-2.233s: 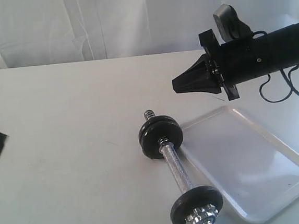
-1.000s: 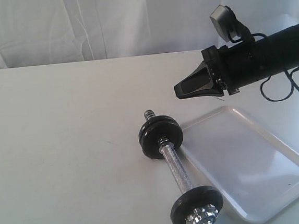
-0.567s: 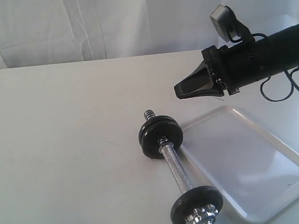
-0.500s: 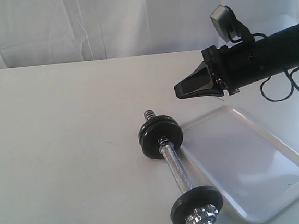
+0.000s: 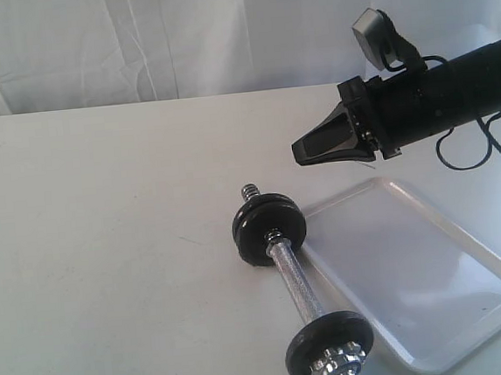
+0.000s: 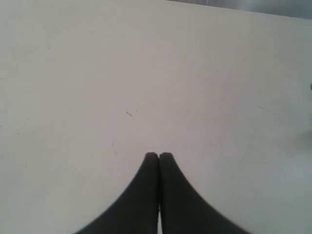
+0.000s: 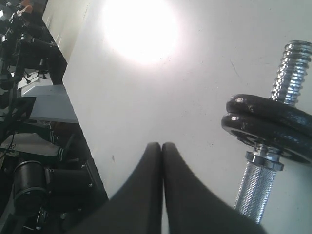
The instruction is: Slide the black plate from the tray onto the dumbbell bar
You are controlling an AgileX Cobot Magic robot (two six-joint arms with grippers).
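The dumbbell bar (image 5: 295, 280) lies on the white table with two black plates (image 5: 269, 228) stacked at its far end and one black disc (image 5: 329, 345) behind a silver nut at its near end. The white tray (image 5: 435, 290) beside it holds nothing. My right gripper (image 5: 298, 153) hovers shut and empty above the tray's far corner; its wrist view shows the two plates (image 7: 268, 124) on the threaded bar (image 7: 291, 70) beside the closed gripper (image 7: 162, 145). My left gripper (image 6: 158, 155) is shut over bare table and is outside the exterior view.
A white curtain (image 5: 150, 38) hangs behind the table. The right arm's cable (image 5: 480, 154) droops over the table's far right. In the right wrist view the table's edge (image 7: 78, 117) shows, with dark equipment (image 7: 34, 185) beyond it.
In the oldest frame the left gripper showed at the left edge; it has left the view. The right gripper sank slightly and turned; for the last second nothing has moved.
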